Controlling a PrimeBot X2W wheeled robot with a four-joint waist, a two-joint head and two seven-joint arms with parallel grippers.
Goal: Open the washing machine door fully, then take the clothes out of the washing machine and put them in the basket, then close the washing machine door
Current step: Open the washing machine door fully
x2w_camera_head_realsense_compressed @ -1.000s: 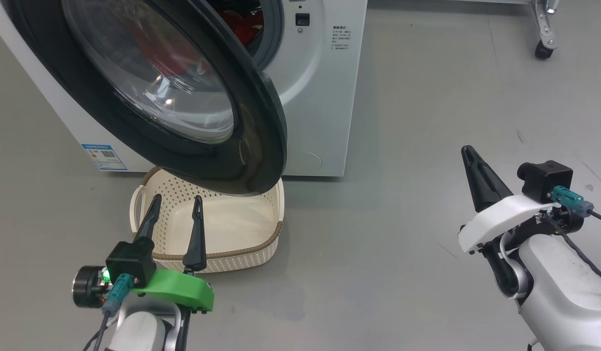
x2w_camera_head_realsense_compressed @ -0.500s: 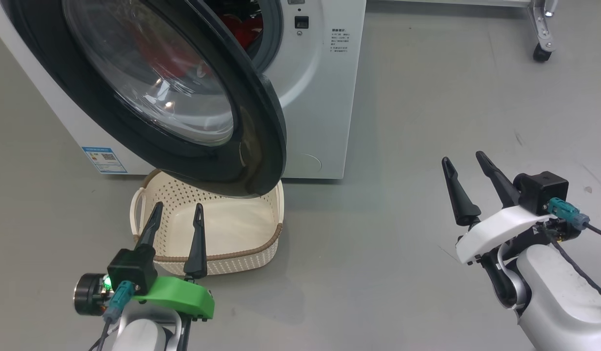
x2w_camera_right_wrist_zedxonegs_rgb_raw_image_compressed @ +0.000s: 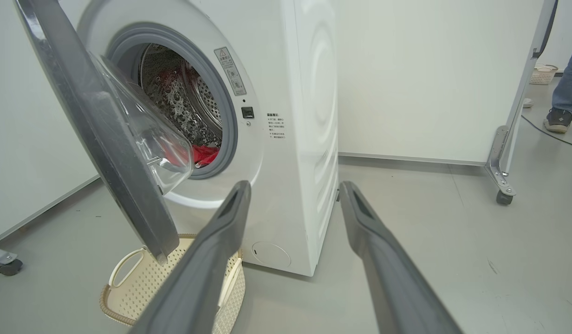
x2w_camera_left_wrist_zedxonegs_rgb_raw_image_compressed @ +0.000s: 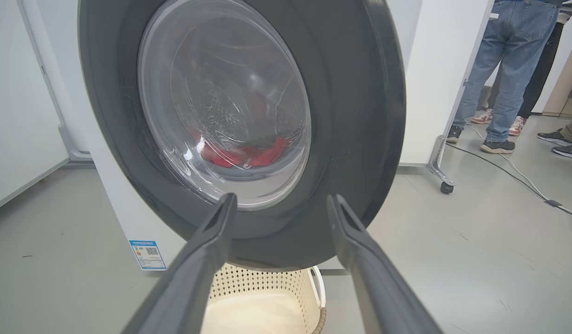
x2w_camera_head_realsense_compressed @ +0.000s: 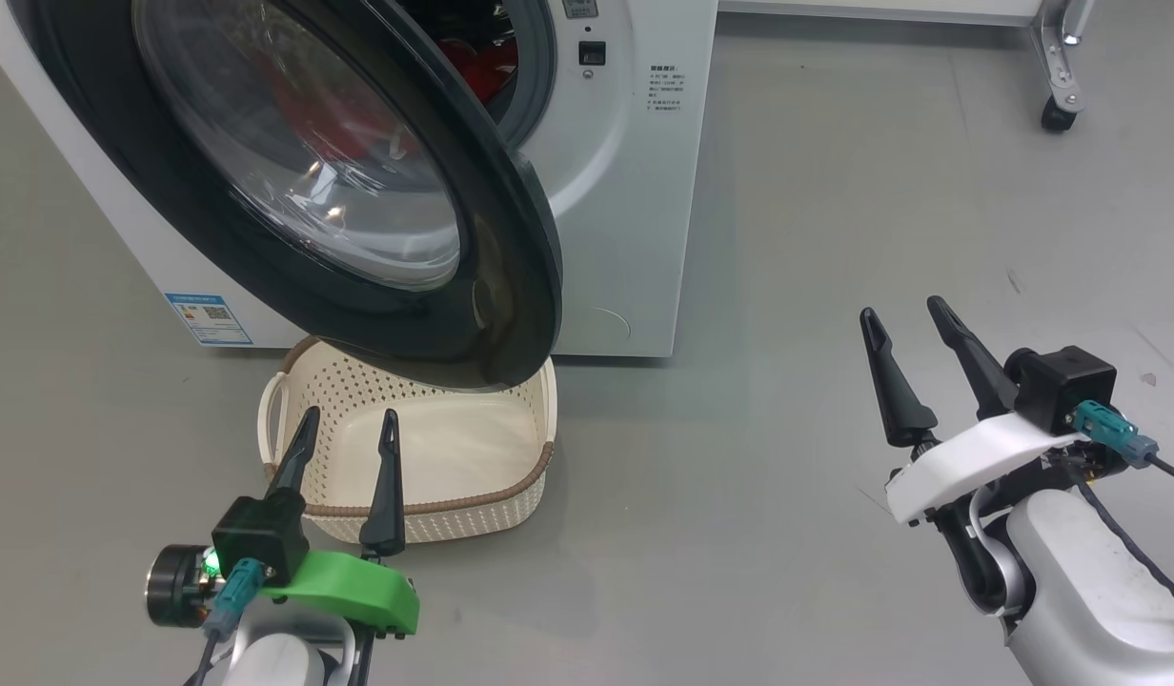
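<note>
On the smooth grey floor (x2w_camera_head_realsense_compressed: 787, 238), against a pale wall:

1. Washing machine (x2w_camera_head_realsense_compressed: 635, 191): a big white front-loading box with a glossy ridged side panel. A grey rubber ring (x2w_camera_right_wrist_zedxonegs_rgb_raw_image_compressed: 225, 116) frames the round mouth, and behind it sits a dimpled, perforated steel drum (x2w_camera_right_wrist_zedxonegs_rgb_raw_image_compressed: 174, 93).

2. Washing machine door (x2w_camera_head_realsense_compressed: 492, 286): a large disc with a wide glossy black rim and a bulging clear glass bowl (x2w_camera_head_realsense_compressed: 339, 162) at its centre. It is hinged on the robot's left and stands partly swung out. In the head view its lower edge overhangs the far end of the basket.

3. Basket (x2w_camera_head_realsense_compressed: 473, 497): a small cream plastic rectangle with perforated sides, a brown woven-look rim and white loop handles. It sits on the floor just in front of the machine, under the door. Its smooth bottom lies in plain sight.

4. Left gripper (x2w_camera_head_realsense_compressed: 350, 415): two long dark tapering fingers on a green mount. They are spread apart with nothing between them, low before the basket's near wall and pointing at the door.

5. Right gripper (x2w_camera_head_realsense_compressed: 900, 307): two matching dark fingers on a white mount, likewise spread and holding nothing. It is well to the right of the machine, over bare floor.

6. Clothes (x2w_camera_right_wrist_zedxonegs_rgb_raw_image_compressed: 203, 154): crumpled bright red fabric lying at the bottom of the drum, seen through the gap and through the glass.

7. Label (x2w_camera_head_realsense_compressed: 209, 317): a small blue sticker low on the machine's front.
</note>
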